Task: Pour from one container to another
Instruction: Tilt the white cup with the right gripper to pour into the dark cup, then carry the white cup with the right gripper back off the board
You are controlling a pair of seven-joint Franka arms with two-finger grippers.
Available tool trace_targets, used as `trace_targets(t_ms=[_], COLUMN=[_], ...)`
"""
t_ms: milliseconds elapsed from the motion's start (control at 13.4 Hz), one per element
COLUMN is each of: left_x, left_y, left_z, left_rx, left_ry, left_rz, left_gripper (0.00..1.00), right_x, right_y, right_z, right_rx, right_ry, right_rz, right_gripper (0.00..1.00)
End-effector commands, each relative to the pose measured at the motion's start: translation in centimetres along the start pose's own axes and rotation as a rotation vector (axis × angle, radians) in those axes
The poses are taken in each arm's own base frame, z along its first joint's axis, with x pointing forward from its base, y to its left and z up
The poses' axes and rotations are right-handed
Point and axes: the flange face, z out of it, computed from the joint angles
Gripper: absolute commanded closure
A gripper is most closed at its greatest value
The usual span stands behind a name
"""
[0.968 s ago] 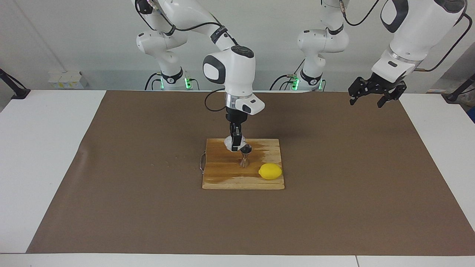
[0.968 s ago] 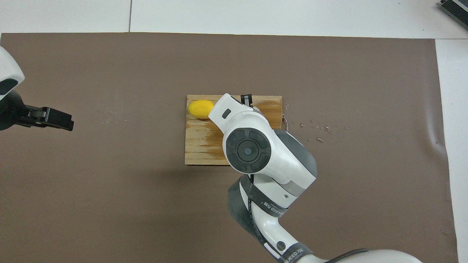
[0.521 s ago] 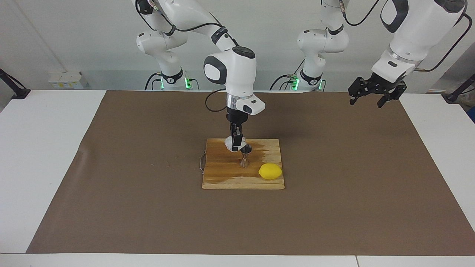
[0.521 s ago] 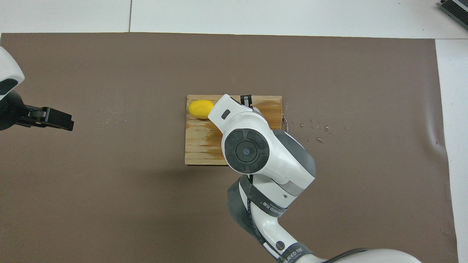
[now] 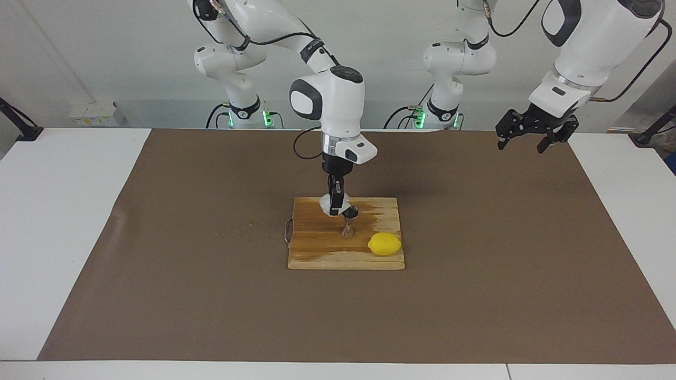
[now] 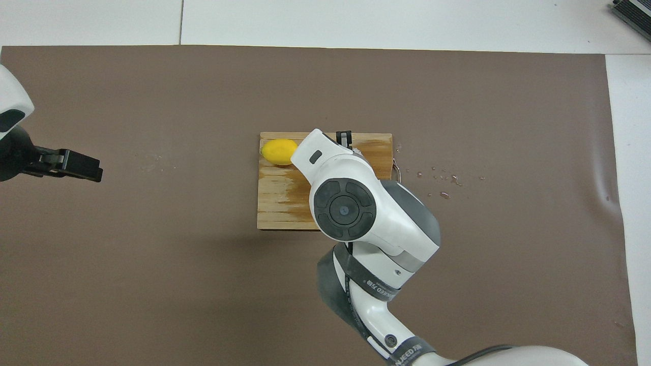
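My right gripper [image 5: 335,207] is shut on the small translucent-white cup [image 5: 324,201] and holds it tilted just above the steel hourglass jigger [image 5: 348,225]. The jigger stands upright on the wooden cutting board [image 5: 317,250]. In the overhead view the right arm covers the cup and the jigger; only a fingertip [image 6: 344,137] shows at the board's [image 6: 277,203] edge farthest from the robots. My left gripper [image 5: 531,140] waits open and empty, raised over the mat at the left arm's end, and it also shows in the overhead view [image 6: 76,165].
A yellow lemon [image 5: 384,244] [image 6: 278,151] lies on the board beside the jigger, toward the left arm's end. The board has wet patches and a wire handle [image 5: 287,232]. Water drops [image 6: 442,179] dot the brown mat toward the right arm's end.
The right hand has shifted very slightly with the cup over the jigger. The left arm has not moved.
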Motion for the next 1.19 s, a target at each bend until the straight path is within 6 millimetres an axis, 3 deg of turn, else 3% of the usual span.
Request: trace_targets(t_ms=[0,372,521,744,819,1117], left_x=[-1.0,-1.0,-0.9,-0.9,-0.9,-0.9], left_y=[-0.1,-0.1,-0.1,-0.1,-0.1,-0.1], left_z=[-0.2,-0.2,-0.1,-0.1,-0.1,-0.1], left_rx=[0.016,0.016,0.016,0.016,0.016,0.016], left_ry=[0.000,-0.002,-0.002,-0.002,-0.002,-0.002], left_rz=[-0.002,-0.002,0.000,-0.002,-0.002,-0.002], left_gripper=[0.00,0.00,0.00,0.00,0.00,0.00], right_x=[-1.3,-3.6,-6.0,-12.4,-15.5,-23.4], right_y=[1.2,3.2,4.4,5.9,6.1,3.2], right_z=[-1.1,-1.2,-0.6,2.1,3.2,7.3], right_rx=[-0.005,0.069,0.094,0.155,0.160,0.209], right_ry=[0.038,0.275,0.337,0.506,0.552,0.682], right_rz=[0.064,0.191,0.228,0.279,0.287,0.312], right_gripper=[1.00,1.00,1.00,1.00,1.00,1.00])
